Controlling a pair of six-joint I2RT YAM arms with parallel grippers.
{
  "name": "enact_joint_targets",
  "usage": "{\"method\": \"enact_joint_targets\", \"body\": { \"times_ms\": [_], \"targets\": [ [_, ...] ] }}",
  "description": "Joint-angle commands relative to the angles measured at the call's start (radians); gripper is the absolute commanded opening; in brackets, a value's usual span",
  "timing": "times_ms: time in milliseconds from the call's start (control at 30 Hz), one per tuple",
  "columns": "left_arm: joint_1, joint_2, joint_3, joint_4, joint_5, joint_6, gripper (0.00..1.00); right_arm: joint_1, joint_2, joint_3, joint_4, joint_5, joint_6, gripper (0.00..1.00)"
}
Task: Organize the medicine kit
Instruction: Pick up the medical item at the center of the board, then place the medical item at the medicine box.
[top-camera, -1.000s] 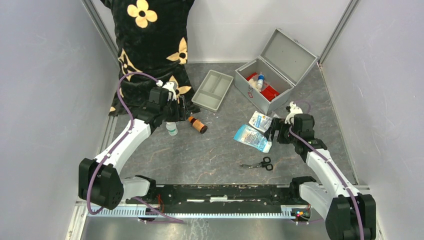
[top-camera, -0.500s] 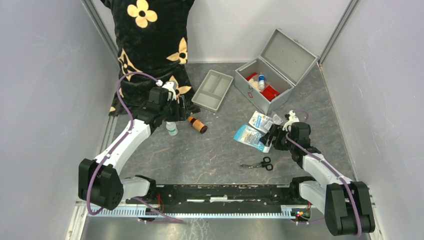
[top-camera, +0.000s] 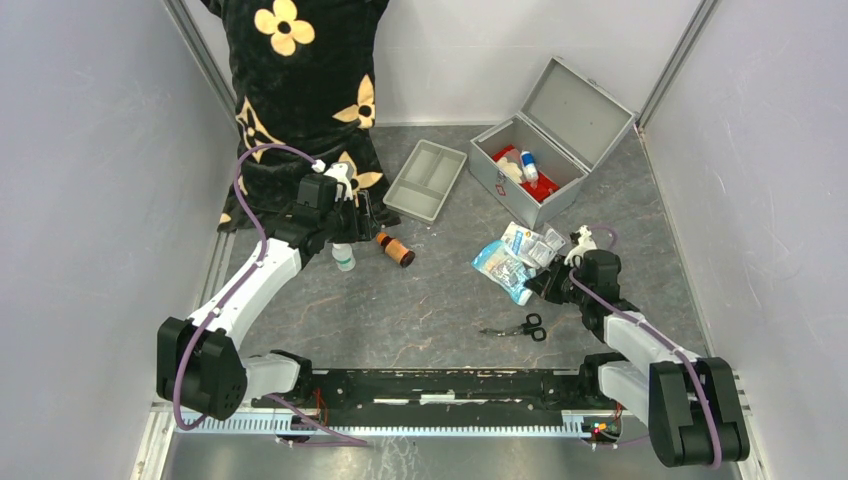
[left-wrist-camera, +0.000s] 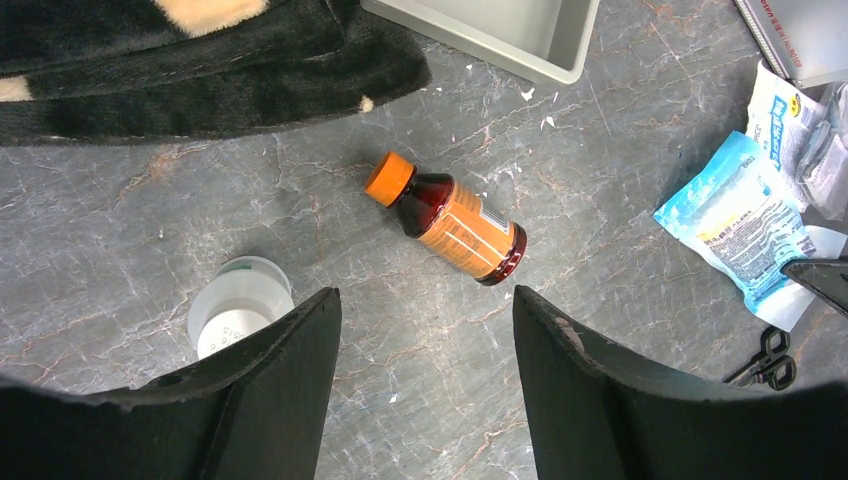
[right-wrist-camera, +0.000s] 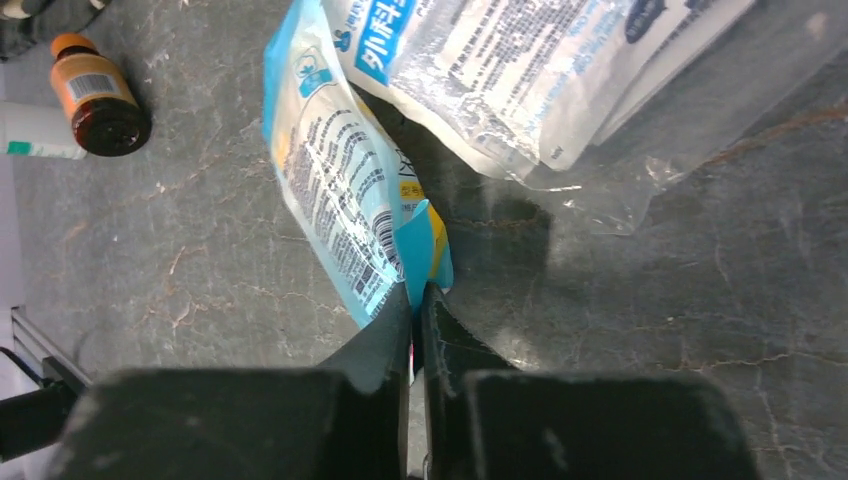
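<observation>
The grey metal medicine kit (top-camera: 503, 192) stands open at the back right, holding a red item and a small white bottle. My right gripper (top-camera: 541, 286) is shut on the near corner of a blue packet (top-camera: 499, 264) (right-wrist-camera: 335, 190), which rises on edge from the table; the pinch (right-wrist-camera: 418, 292) shows in the right wrist view. Clear-wrapped white packets (top-camera: 535, 242) (right-wrist-camera: 520, 70) lie just behind it. My left gripper (top-camera: 350, 222) (left-wrist-camera: 425, 300) hangs open and empty over an amber bottle with an orange cap (left-wrist-camera: 455, 220) (top-camera: 397, 249) and a white bottle (left-wrist-camera: 240, 312) (top-camera: 344, 258).
A grey divider tray (top-camera: 427, 180) lies left of the kit. Black scissors (top-camera: 520, 327) rest near the front, left of my right arm. A black cloth with yellow flowers (top-camera: 300, 90) drapes the back left corner. White walls enclose the table.
My right gripper came down toward the near side and closed on the blue packet's corner, tipping the packet up. The left arm has not moved.
</observation>
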Motion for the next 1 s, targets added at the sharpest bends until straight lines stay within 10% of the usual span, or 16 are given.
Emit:
{"method": "enact_joint_targets", "body": {
  "times_ms": [0, 333, 967],
  "targets": [
    [-0.005, -0.015, 0.000, 0.035, -0.003, 0.000, 0.70, -0.001, -0.044, 0.047, 0.034, -0.052, -0.028, 0.00],
    [-0.005, -0.013, 0.002, 0.033, -0.003, -0.001, 0.70, 0.026, -0.043, 0.343, -0.013, -0.304, -0.115, 0.00],
    [-0.005, -0.033, -0.007, 0.036, -0.004, -0.002, 0.70, -0.002, 0.473, 1.091, -0.260, 0.212, -0.449, 0.01]
  ]
}}
